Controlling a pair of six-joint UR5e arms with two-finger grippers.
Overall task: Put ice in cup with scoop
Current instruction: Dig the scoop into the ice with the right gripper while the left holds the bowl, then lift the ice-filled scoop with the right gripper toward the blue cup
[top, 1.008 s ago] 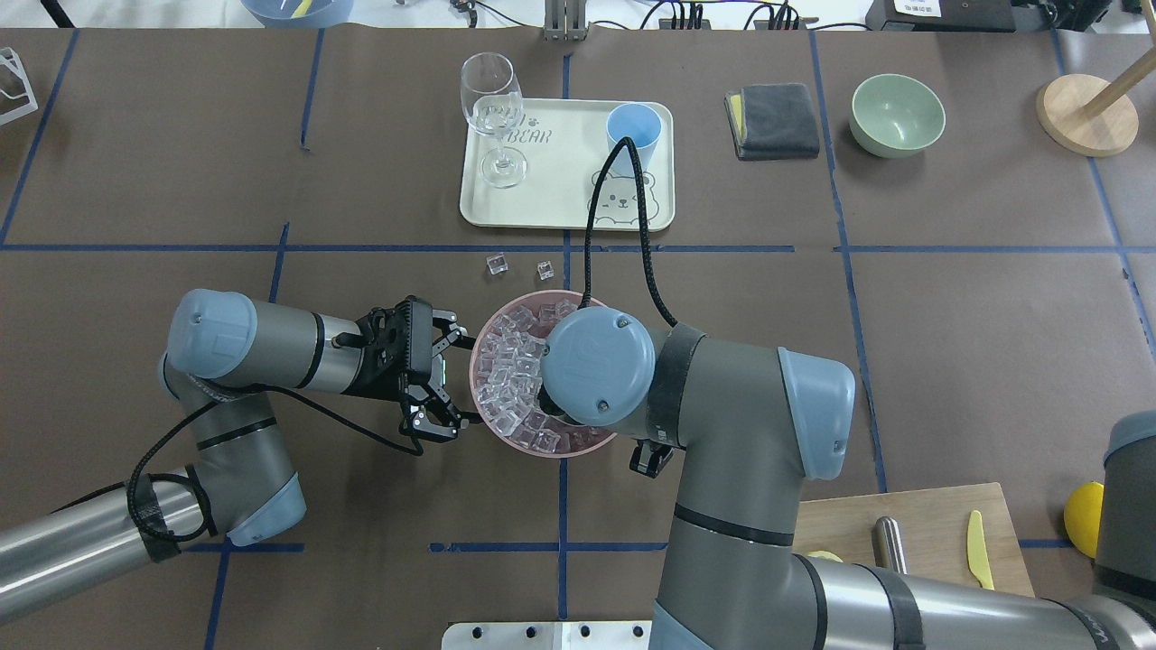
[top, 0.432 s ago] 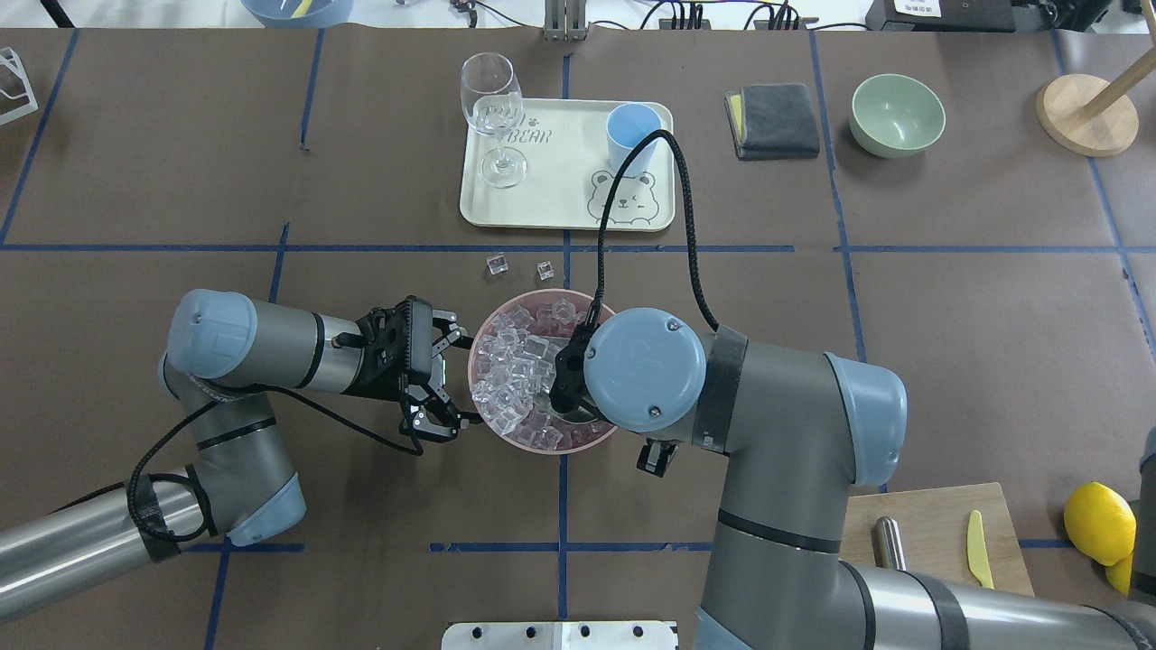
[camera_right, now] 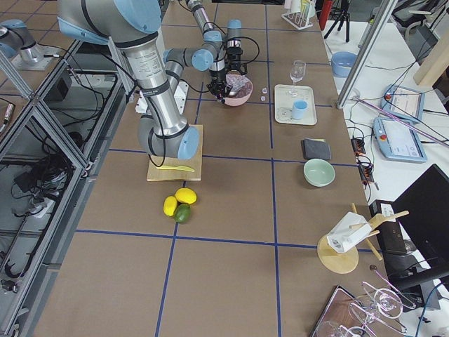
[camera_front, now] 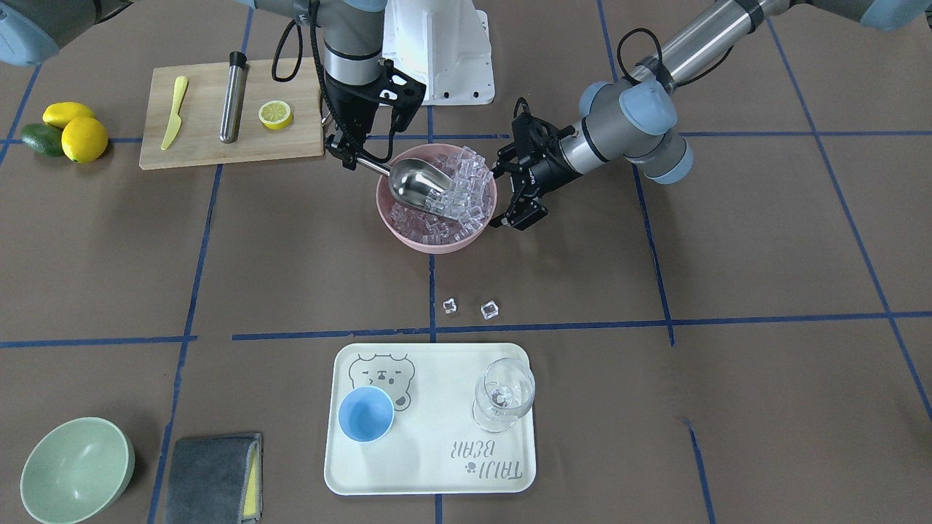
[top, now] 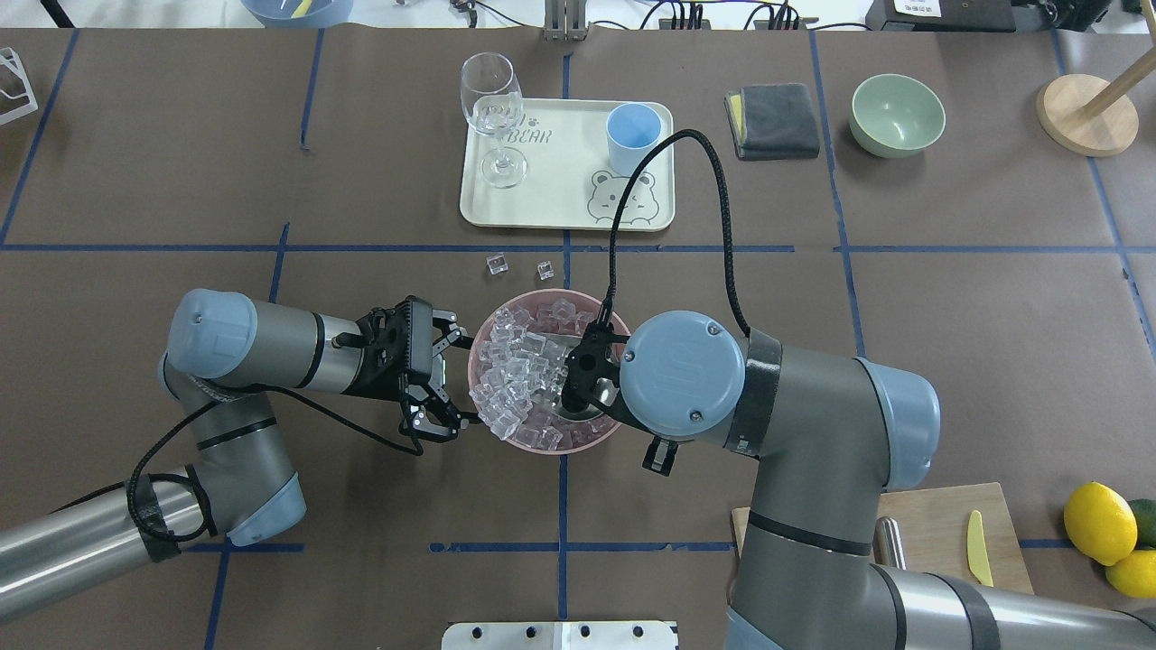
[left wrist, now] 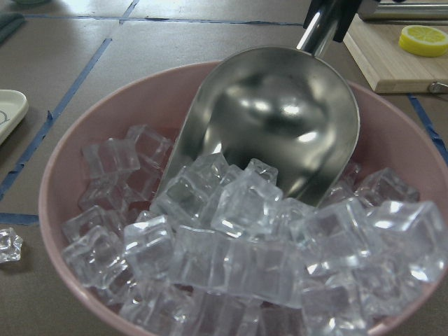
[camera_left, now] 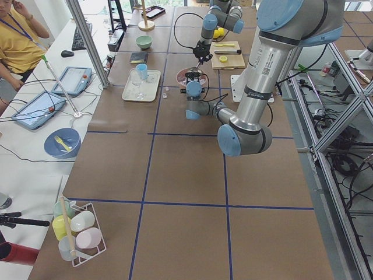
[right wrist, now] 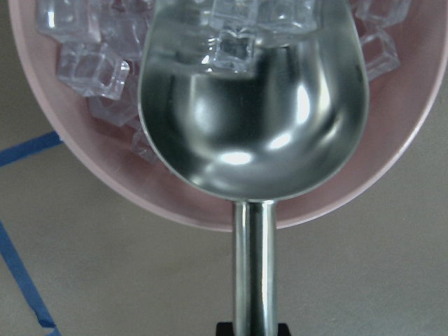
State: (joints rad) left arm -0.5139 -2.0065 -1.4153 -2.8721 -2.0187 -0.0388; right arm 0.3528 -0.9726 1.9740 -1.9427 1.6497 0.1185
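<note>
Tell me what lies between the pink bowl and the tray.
Two loose ice cubes lie there side by side, apart, touching neither the bowl nor the tray. Both the front-facing and overhead views show them.

I see my left gripper [top: 459, 379] splayed wide, the pink bowl [top: 542, 449] right at its fingertips, ice [top: 510, 384] heaped inside, my right wrist [top: 682, 375] hanging over the bowl's far side.

Right claw [camera_front: 348, 153] and scoop [camera_front: 415, 182] farther right

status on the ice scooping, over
Right gripper shut on scoop handle, left gripper open beside pink bowl. Scoop nosed into ice, cup empty. Two stray cubes on table.
</note>
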